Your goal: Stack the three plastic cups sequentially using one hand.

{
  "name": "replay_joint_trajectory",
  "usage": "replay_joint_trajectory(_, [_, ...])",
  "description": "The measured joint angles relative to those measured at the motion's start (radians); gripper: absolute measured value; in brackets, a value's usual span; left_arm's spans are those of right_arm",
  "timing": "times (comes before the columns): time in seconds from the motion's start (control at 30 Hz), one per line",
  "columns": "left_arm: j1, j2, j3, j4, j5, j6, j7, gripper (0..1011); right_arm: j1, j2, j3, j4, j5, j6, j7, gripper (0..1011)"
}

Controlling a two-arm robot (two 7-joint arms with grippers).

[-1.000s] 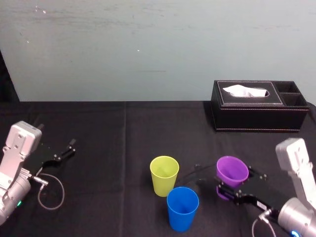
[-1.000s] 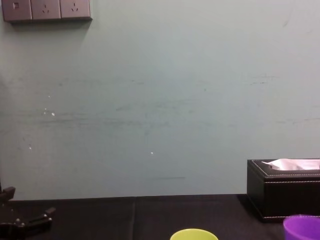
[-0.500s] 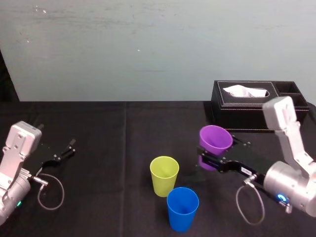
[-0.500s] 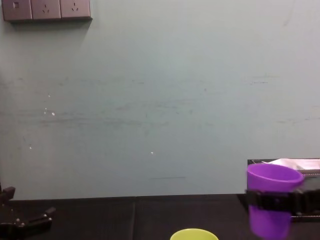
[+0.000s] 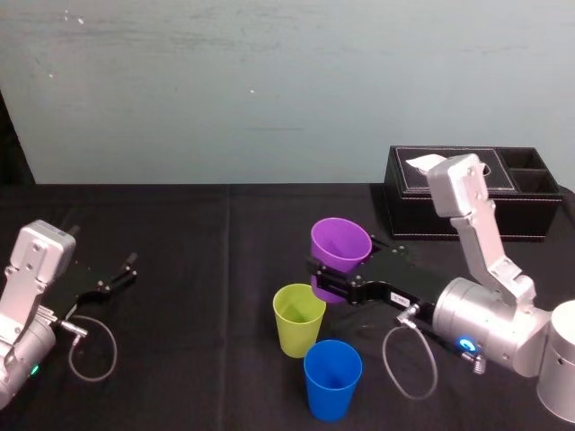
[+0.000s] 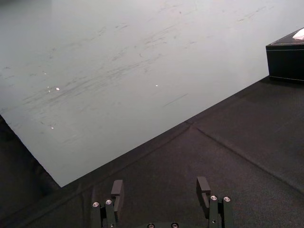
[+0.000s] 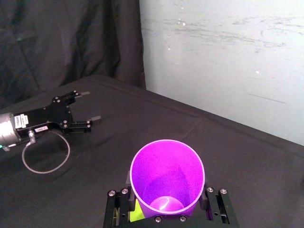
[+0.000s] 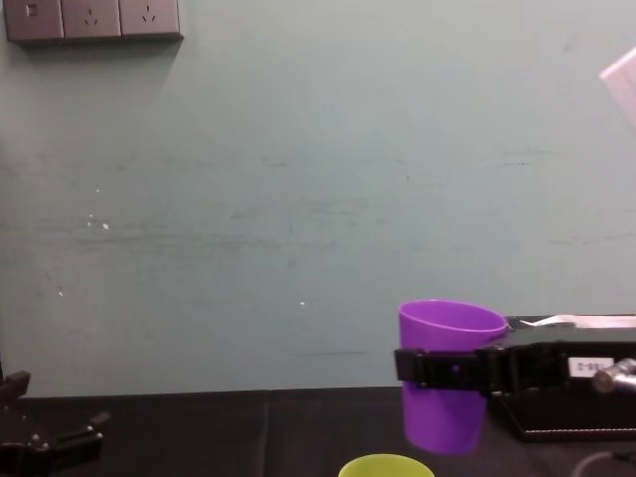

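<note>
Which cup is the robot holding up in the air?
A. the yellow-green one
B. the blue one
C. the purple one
C: the right gripper is shut on the purple cup, held above the table, while the yellow-green cup and the blue cup stand on the black cloth; the left gripper rests open at the far left.

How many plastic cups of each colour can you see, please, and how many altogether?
Purple tapered plastic cup, held by the right gripper: 1
Yellow-green tapered plastic cup: 1
Bright blue tapered plastic cup: 1
Total: 3
</note>
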Motion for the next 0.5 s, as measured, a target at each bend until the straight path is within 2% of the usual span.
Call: replay_joint_trajectory(0.5, [0.0,0.0,0.0,0.0,0.0,0.0,0.0,1000,0.056,-0.022,-0.073,0.056,0.014,-0.002,-0.008,732])
